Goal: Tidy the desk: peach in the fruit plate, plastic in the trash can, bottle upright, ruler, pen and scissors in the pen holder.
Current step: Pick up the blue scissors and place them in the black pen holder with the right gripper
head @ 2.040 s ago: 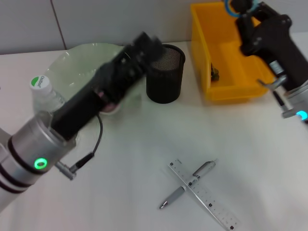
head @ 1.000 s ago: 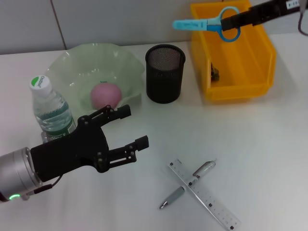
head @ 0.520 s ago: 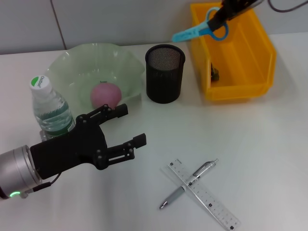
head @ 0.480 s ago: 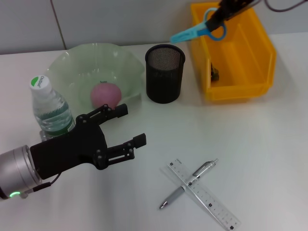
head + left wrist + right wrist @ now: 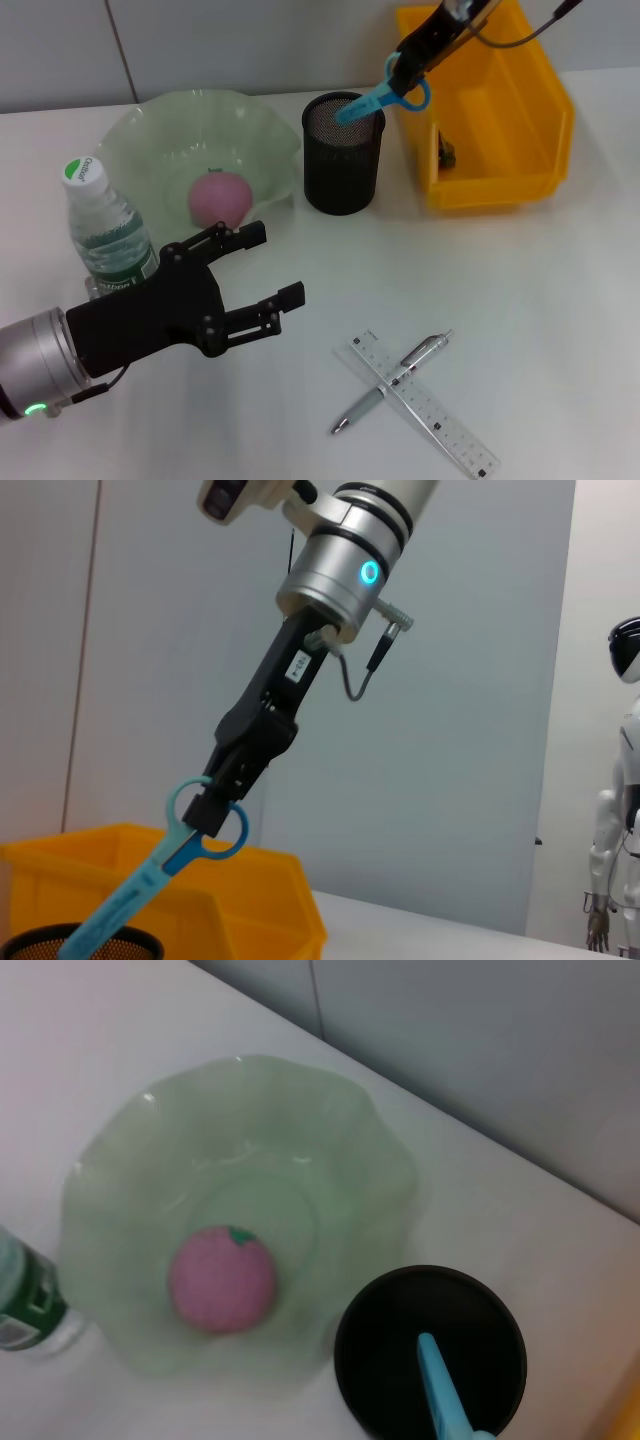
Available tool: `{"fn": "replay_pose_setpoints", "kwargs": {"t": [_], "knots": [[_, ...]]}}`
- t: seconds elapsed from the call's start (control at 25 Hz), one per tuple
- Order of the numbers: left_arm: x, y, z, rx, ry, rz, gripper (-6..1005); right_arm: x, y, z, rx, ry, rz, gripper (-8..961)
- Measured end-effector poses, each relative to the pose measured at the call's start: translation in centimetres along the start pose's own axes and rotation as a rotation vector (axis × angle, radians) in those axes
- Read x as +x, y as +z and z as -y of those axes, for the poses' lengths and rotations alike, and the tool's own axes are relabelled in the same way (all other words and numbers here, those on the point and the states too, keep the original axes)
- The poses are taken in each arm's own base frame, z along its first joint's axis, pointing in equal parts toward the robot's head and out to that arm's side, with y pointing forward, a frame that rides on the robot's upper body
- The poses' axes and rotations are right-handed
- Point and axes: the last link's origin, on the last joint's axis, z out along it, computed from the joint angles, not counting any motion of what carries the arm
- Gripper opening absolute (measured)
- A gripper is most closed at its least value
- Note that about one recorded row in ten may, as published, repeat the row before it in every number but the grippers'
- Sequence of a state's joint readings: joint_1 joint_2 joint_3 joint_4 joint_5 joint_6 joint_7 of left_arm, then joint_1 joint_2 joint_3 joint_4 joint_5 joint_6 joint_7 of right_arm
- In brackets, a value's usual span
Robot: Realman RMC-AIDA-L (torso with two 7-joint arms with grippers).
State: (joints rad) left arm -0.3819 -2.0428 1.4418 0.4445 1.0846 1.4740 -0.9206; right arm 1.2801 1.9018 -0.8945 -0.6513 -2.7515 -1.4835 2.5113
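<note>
Above the black mesh pen holder (image 5: 343, 166), the right pincer (image 5: 408, 68) grips the blue scissors (image 5: 381, 94) by the handle, the blade tip dipping inside the holder's rim. On the near left, the left pincer (image 5: 262, 270) hovers over the worktop (image 5: 520, 300) with fingers spread, holding nothing, just right of the upright bottle (image 5: 107, 232). The peach (image 5: 220, 198) lies in the green fruit plate (image 5: 150, 140); the pen (image 5: 390, 382) lies crossed over the ruler (image 5: 425, 405) at near centre.

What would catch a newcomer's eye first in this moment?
The right hand holds blue scissors by the handle, their tip dipping into the black mesh pen holder. Nearer the camera, the left hand hovers open over the desk, beside an upright bottle.
</note>
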Motion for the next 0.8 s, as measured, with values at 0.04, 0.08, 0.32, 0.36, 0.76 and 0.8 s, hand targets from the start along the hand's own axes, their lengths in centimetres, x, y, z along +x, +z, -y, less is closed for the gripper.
{"fn": "replay_pose_setpoints", "kwargs": {"t": [0.04,0.08,0.32,0.36,0.76,0.8], "knots": [[-0.1,0.0,0.0,0.001,-0.002,0.002,843,-0.2,0.9,-0.2,0.012,-0.005,-0.002,117],[-0.1,0.0,0.0,0.001,-0.002,0.002,843,-0.2,0.9,-0.2,0.012,-0.005,-0.002,118],[-0.5,0.0,-0.5,0.002,-0.006,0.003,842,-0.5,3.1,-0.9,0.050,-0.039,-0.012,122],[-0.6,0.0,-0.6,0.004,-0.006,0.003,842,-0.5,3.3,-1.0,0.050,-0.041,-0.012,122],[-0.9,-0.3,-0.9,0.007,-0.014,-0.001,843,-1.0,4.0,-1.2,0.069,-0.012,0.026,129],[-0.9,-0.3,-0.9,0.007,-0.014,-0.001,843,-1.0,4.0,-1.2,0.069,-0.012,0.026,129]]}}
